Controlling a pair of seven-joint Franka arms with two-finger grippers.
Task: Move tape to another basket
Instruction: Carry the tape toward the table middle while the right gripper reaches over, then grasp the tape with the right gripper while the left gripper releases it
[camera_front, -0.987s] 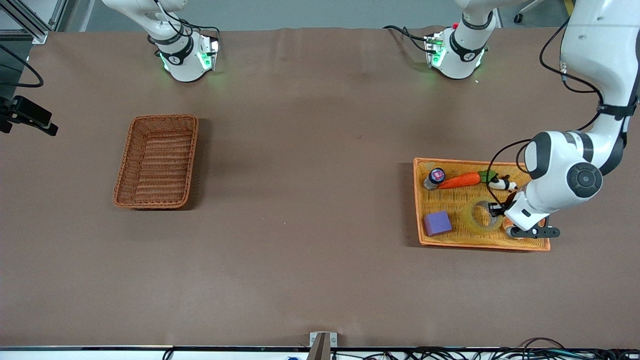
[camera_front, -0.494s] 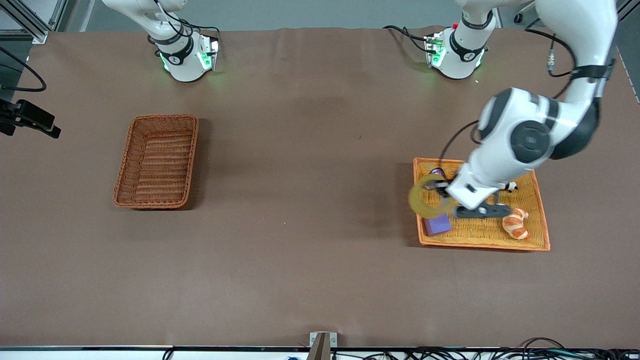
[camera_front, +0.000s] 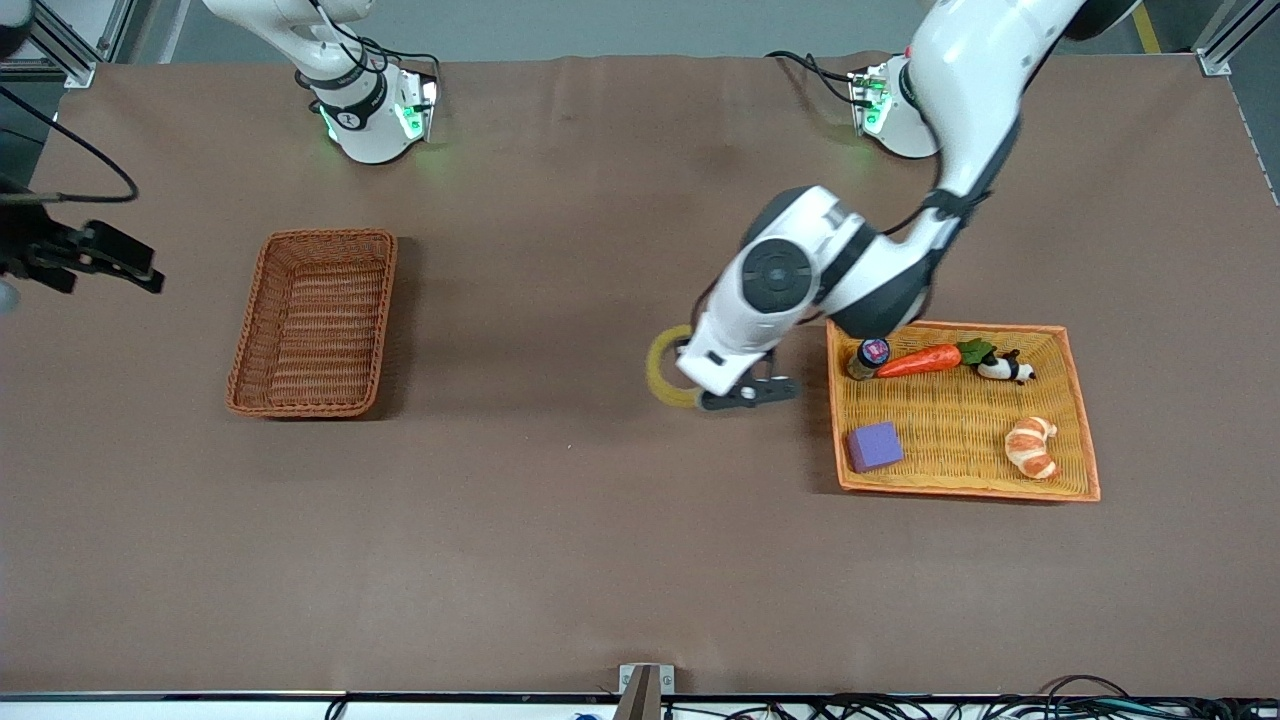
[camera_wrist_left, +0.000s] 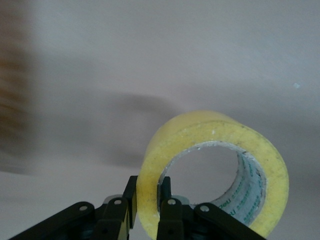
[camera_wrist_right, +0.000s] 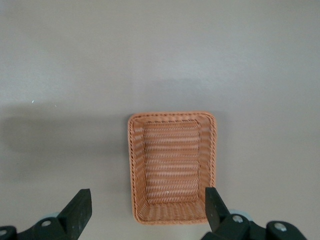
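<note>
The tape (camera_front: 660, 366), a yellowish roll with a grey core, is held flat in my left gripper (camera_front: 688, 378). It is up over the bare table, just off the orange tray's edge toward the right arm's end. In the left wrist view my left gripper (camera_wrist_left: 148, 200) is shut on the wall of the tape (camera_wrist_left: 200, 127), one finger inside the ring and one outside. The reddish-brown basket (camera_front: 315, 320) stands empty toward the right arm's end. My right gripper (camera_front: 105, 262) is up high, open and empty. In the right wrist view my right gripper (camera_wrist_right: 147, 205) has the basket (camera_wrist_right: 172, 165) below, between its fingers.
The orange tray (camera_front: 960, 482) at the left arm's end holds a purple cube (camera_front: 874, 446), a croissant (camera_front: 1030, 447), a carrot (camera_front: 920, 360), a small bottle (camera_front: 868, 357) and a panda toy (camera_front: 1003, 369). Brown table lies between tray and basket.
My left gripper has lifted the tape out of the orange tray and carried it past the tray's edge toward the right arm's end. The right gripper has shifted slightly.
</note>
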